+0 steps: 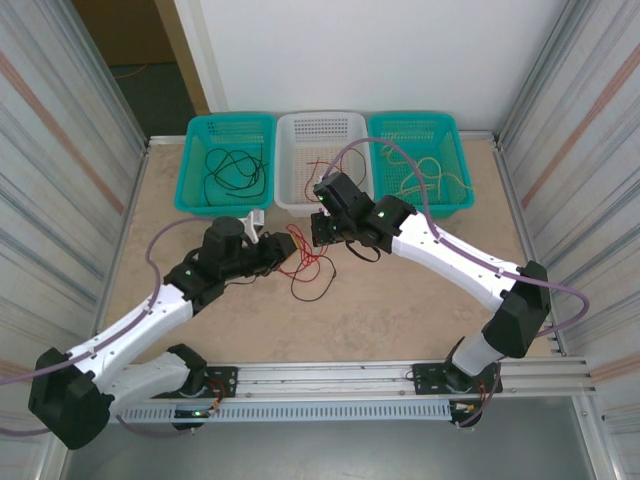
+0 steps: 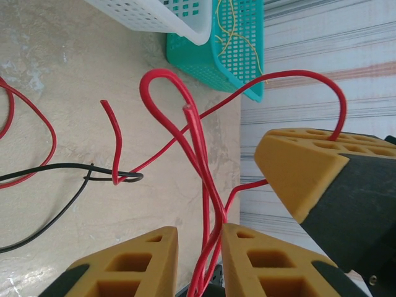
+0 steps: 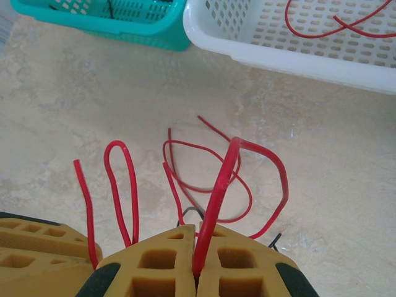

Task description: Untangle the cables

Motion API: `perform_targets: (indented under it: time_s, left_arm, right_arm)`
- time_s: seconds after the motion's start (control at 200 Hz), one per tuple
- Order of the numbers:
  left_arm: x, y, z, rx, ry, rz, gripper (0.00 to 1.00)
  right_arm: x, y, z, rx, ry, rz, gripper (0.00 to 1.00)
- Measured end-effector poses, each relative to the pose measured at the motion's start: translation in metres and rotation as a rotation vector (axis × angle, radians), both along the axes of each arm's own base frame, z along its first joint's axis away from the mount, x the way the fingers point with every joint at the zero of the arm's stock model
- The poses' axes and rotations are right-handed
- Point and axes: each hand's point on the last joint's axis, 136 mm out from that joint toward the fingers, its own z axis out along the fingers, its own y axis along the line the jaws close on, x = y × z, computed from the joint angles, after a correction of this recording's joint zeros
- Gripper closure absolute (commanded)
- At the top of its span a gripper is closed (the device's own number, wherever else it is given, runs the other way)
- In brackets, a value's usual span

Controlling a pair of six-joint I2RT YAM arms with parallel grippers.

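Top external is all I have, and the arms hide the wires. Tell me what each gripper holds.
Observer: In the right wrist view, the right gripper is shut on a red cable, pinched at the tips.
Operator: Now the left.
Observer: The left gripper has red strands between its jaws, which stand slightly apart; clamped or not, I can't tell.
Operator: Report the black one.
Observer: The black cable lies on the table, its end hooked round a loose red end.
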Motion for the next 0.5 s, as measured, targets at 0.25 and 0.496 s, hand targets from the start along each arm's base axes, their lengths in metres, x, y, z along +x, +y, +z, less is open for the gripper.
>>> perform_targets:
  time_s: [0.25, 0.496]
  left_arm:
    - [0.0024, -0.0019, -0.0046, 0.001, 0.017, 0.003, 0.85]
    - [0.0034, -0.0024, -0.0023, -0.009, 0.014, 0.008, 1.0]
  right_arm:
    - [-0.0045, 0.0038, -0.0021, 0.0, 0.003, 0.015, 1.0]
    - [-0.0065, 0.0039, -0.0062, -0.007, 0.009, 0.018, 1.0]
